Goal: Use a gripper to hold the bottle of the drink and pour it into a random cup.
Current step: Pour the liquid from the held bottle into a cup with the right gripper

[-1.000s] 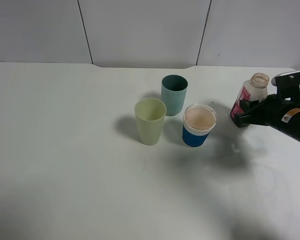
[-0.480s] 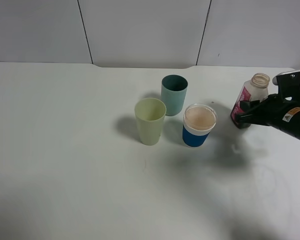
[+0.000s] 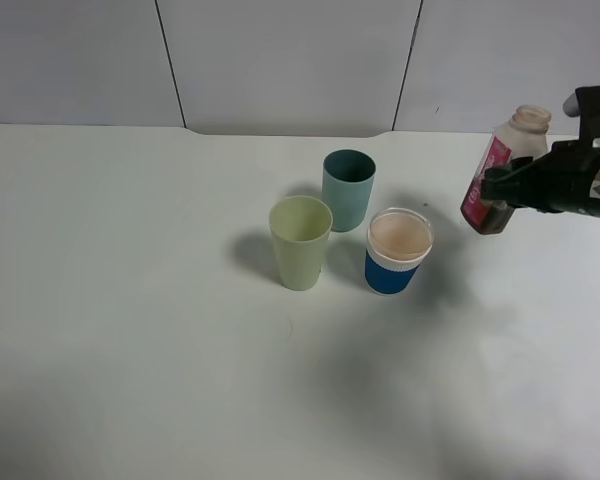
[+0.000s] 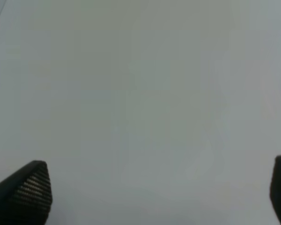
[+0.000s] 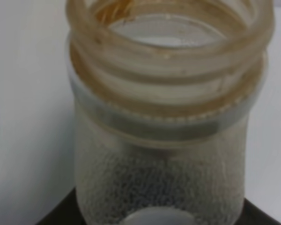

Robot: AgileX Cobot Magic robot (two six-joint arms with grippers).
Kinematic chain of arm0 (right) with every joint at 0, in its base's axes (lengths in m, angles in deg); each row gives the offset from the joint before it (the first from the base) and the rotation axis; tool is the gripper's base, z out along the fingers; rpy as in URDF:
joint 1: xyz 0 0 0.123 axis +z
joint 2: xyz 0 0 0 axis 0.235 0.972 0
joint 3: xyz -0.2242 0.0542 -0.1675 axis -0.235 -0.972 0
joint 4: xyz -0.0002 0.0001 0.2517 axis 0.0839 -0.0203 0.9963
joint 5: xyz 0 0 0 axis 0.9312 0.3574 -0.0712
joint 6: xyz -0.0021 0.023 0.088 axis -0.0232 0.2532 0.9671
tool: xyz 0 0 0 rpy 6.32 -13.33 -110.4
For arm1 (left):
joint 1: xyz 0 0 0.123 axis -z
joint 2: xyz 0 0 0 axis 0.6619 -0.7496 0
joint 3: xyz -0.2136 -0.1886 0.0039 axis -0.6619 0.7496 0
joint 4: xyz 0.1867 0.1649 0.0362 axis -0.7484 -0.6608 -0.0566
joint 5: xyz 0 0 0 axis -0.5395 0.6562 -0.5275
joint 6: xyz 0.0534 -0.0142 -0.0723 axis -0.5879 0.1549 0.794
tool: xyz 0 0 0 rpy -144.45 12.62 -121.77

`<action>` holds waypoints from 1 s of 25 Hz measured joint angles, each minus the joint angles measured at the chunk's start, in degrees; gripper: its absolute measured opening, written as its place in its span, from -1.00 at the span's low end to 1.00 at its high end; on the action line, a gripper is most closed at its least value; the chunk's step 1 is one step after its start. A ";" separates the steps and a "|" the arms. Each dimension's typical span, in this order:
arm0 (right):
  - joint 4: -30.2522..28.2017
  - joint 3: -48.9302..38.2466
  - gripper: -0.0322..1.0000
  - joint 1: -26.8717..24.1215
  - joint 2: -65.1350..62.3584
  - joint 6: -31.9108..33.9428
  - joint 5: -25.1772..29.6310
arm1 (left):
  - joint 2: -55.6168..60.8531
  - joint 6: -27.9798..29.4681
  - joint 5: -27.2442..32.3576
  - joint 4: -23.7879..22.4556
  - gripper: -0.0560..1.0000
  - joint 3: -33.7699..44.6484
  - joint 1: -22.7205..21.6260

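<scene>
bottle raised off table in right gripper, dark drink at base

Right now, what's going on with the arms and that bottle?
Right gripper shut on bottle, held clear of table. Left gripper open, empty. Nothing between bottle and blue cup.
</scene>
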 joint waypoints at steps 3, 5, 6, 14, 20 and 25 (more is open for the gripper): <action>-10.07 2.90 -0.25 0.00 -2.48 11.10 5.82 | 0.00 0.00 0.00 0.00 0.86 0.00 0.00; -17.65 4.59 -0.25 0.00 -3.61 18.48 8.65 | 0.00 0.00 0.00 0.00 0.86 0.00 0.00; -22.17 5.20 -0.25 0.00 -3.97 22.84 9.92 | 0.00 0.00 0.00 0.00 0.86 0.00 0.00; -55.64 9.33 -0.25 4.40 -4.41 52.67 19.90 | 0.00 0.00 0.00 0.00 0.86 0.00 0.00; -62.16 9.84 -0.25 11.77 -4.41 54.59 28.60 | 0.00 0.00 0.00 0.00 0.86 0.00 0.00; -63.06 9.84 -0.25 17.05 -4.41 53.46 33.65 | 0.00 0.00 0.00 0.00 0.86 0.00 0.00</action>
